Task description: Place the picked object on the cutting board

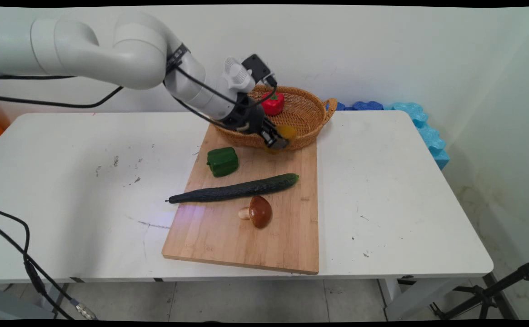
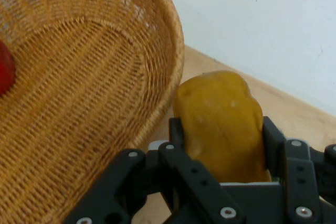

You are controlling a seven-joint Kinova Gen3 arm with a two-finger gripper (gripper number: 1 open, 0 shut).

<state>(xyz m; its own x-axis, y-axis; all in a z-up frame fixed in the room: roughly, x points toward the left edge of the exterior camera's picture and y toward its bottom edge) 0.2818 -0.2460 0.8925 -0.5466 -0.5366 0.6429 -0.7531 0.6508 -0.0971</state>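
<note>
My black gripper (image 1: 279, 137) is shut on a yellow-orange vegetable (image 2: 220, 121), held between both fingers just outside the near rim of a wicker basket (image 1: 307, 119). In the hand view the gripper (image 2: 219, 145) clamps the yellow piece right beside the basket's woven wall (image 2: 84, 93). A red pepper (image 1: 273, 103) lies inside the basket; its edge shows red (image 2: 4, 74) at the hand view's left. The basket stands on the far end of a wooden cutting board (image 1: 228, 231).
On the board lie a green pepper (image 1: 222, 161), a long dark cucumber (image 1: 235, 189) and a brown mushroom (image 1: 258, 212). Blue foam pieces (image 1: 421, 122) line the wall at the table's back right. Black cables hang at the left.
</note>
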